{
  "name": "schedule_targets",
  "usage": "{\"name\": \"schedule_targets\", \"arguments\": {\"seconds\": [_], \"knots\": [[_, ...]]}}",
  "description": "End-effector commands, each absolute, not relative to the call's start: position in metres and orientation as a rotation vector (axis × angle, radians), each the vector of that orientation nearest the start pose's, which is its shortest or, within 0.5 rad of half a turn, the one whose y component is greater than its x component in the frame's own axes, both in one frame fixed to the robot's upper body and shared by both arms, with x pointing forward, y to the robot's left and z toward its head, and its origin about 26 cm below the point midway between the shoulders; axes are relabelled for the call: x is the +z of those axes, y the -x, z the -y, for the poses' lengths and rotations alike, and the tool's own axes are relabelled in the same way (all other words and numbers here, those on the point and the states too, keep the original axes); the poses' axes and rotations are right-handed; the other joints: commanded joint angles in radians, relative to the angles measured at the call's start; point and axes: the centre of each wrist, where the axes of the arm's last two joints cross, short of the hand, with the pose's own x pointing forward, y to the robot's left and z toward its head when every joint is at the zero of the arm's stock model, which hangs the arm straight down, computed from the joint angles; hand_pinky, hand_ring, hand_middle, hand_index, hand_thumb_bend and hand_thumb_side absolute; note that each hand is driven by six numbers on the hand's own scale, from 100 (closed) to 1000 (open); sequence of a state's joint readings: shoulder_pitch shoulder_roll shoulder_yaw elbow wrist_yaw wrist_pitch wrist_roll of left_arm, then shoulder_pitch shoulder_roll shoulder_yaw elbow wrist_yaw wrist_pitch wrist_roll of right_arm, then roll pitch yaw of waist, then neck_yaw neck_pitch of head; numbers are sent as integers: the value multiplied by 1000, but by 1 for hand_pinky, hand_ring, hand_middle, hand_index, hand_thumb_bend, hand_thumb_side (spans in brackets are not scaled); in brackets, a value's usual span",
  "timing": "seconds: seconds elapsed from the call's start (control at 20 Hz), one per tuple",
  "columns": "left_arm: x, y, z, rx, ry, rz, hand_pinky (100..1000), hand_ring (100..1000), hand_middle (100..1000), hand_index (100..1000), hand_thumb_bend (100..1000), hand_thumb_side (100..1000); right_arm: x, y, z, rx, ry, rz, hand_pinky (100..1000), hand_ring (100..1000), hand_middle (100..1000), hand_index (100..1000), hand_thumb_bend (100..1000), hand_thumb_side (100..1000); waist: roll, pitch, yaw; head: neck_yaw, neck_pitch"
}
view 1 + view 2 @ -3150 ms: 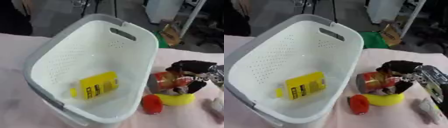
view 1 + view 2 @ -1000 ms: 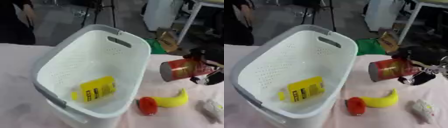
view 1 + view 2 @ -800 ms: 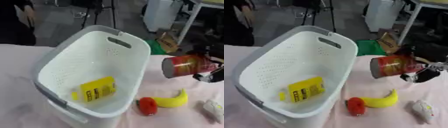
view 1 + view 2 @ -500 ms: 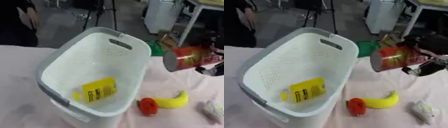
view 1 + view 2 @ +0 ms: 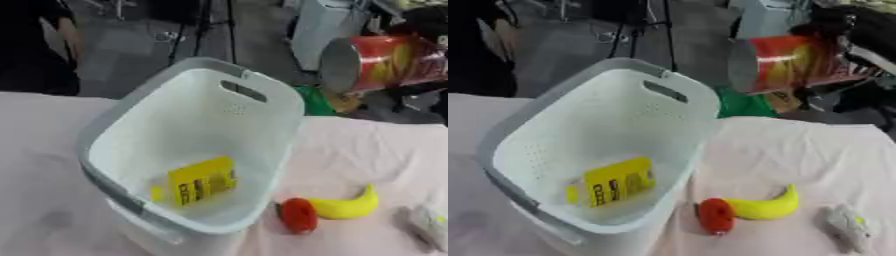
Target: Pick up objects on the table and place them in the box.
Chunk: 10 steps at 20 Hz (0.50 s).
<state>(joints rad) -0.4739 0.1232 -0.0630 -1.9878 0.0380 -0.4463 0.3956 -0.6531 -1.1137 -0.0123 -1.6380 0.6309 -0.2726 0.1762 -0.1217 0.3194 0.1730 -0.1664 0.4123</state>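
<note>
Red-and-yellow can [image 5: 798, 62] with grey end.

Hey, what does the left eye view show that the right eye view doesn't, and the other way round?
Only the left eye view cuts the pale object off at its right edge. Only the right eye view shows that object whole, with bare table beyond it, and more of the right hand curled round the red can. Both share the white basket holding a yellow bottle, plus the banana touching a red object on the table.
</note>
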Motion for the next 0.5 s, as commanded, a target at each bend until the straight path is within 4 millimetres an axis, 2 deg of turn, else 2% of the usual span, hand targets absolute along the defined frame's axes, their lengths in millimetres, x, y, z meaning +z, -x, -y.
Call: {"name": "schedule_targets", "arguments": {"seconds": [0.05,0.5], "knots": [[236,-309,-192,-366,-204,-3377,515,469,598,669,100,963,397,-311,382,-1784,-1929,-2179,984,976,711,410,100,402,1,-23,4,-5,-8],[236,-309,-191,-363,-214,-3376,514,468,598,669,100,963,406,-310,355,-1725,-1815,-2222,983,976,711,406,100,402,-11,-25,17,-10,-11]]}}
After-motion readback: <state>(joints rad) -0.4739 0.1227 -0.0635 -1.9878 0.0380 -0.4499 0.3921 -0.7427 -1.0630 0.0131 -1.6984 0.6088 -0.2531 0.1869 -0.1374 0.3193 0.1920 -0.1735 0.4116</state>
